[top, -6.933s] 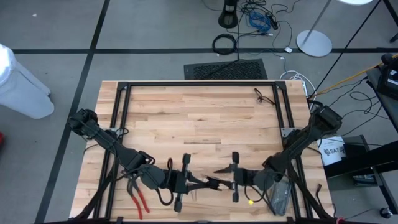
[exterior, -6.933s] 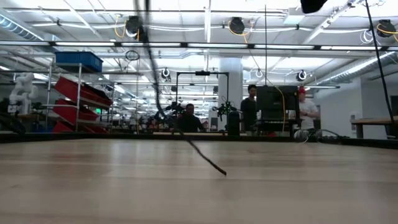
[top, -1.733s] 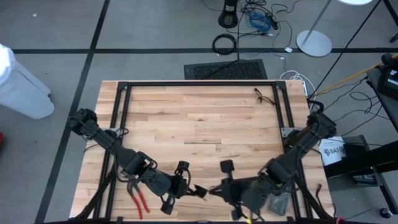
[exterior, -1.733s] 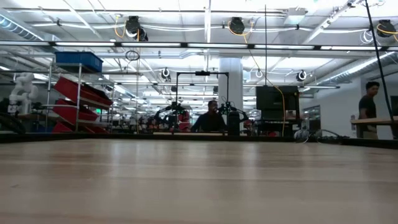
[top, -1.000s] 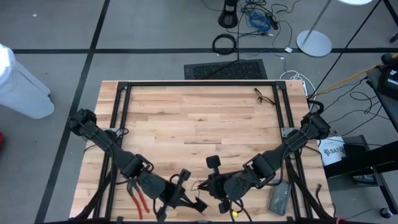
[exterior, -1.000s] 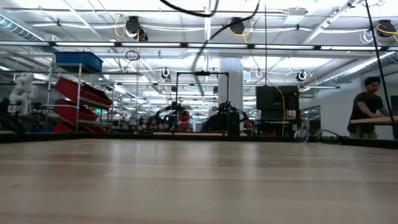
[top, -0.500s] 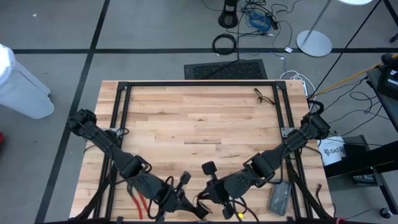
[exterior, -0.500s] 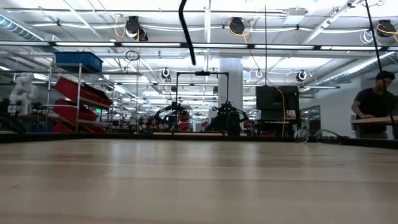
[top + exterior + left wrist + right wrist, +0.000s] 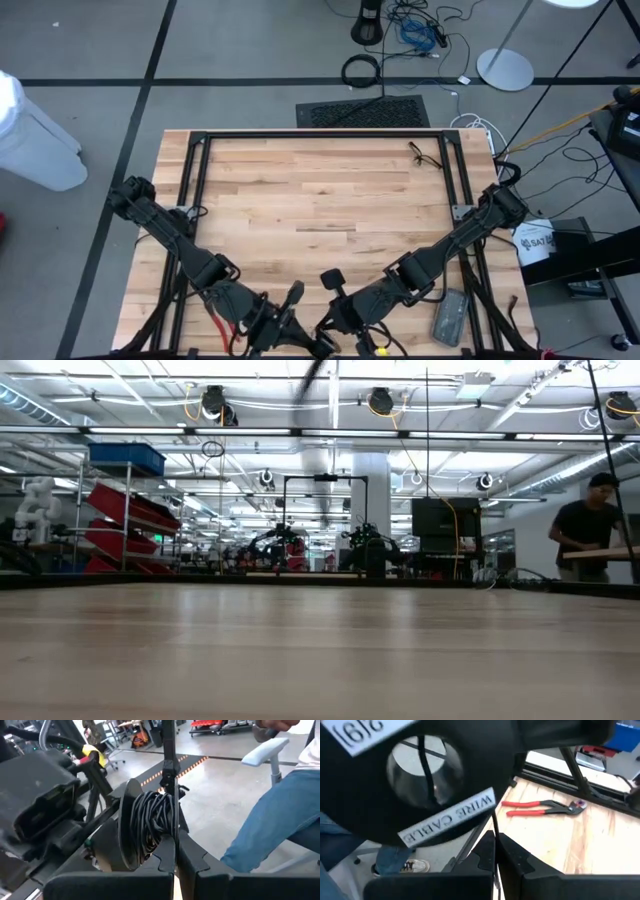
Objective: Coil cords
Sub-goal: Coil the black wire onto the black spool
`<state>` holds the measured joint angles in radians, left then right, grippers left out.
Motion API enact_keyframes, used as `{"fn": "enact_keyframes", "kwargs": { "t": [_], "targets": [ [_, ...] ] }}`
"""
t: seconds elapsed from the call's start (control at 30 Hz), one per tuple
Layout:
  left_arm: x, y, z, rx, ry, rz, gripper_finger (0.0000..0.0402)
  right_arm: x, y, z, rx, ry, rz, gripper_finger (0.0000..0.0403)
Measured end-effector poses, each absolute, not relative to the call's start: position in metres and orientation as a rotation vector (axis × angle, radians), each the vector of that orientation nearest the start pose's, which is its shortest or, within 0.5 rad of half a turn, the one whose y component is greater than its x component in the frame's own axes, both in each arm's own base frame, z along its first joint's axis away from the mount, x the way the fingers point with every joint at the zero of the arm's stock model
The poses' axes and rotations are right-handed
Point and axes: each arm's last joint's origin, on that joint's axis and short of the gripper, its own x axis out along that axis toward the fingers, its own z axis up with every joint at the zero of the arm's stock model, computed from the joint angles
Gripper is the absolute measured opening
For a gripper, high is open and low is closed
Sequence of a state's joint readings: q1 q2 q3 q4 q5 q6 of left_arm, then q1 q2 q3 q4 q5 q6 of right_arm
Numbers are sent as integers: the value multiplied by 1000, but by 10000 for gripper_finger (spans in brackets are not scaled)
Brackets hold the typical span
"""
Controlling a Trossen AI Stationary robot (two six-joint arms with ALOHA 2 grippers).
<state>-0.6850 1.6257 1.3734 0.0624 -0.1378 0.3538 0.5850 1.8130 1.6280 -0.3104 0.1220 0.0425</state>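
Note:
The cord is thin black wire wound on a small black spool (image 9: 145, 827), whose face carries a "WIRE CABLE" label (image 9: 447, 817) and a pale round centre. Both grippers meet just above the table's near edge in the high view: my left gripper (image 9: 303, 338) and my right gripper (image 9: 332, 322). Each is shut, with the spool close ahead of its fingertips. My left gripper (image 9: 174, 866) sees the spool edge-on, and my right gripper (image 9: 495, 851) sees its labelled face. A blurred piece of cord (image 9: 310, 380) shows at the top of the low view. My left gripper is shut at the spool's near edge (image 9: 169, 851), where a black strand runs from the fingertips up past the wound wire. Rim or strand, I cannot tell. The spool stands on edge, clear of the table. My right gripper pinches a single thin strand (image 9: 494, 831) between its fingertips. That strand runs from the fingers to the rim of the spool's labelled face. The spool hangs in the air close to this gripper.
Red-handled pliers (image 9: 540, 807) lie on the wood by the left arm (image 9: 216, 322). A grey block (image 9: 447, 315) lies near the right arm, and a small black wire (image 9: 422, 155) at the far right. A person's leg (image 9: 280, 820) stands past the near edge.
Both grippers have crept toward the table's near edge, the right one also a little toward the left. My left wrist has rolled. The loose cord that looped across the top of the low view has swung up and is nearly out of it.

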Motion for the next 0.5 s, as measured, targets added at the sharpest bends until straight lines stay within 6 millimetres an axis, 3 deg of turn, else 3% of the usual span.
{"fn": "enact_keyframes", "kwargs": {
  "t": [0.5],
  "targets": [
    [295,-239,343,423,135,-449,2,336,223,328,-70,610,363,5]
  ]
}}
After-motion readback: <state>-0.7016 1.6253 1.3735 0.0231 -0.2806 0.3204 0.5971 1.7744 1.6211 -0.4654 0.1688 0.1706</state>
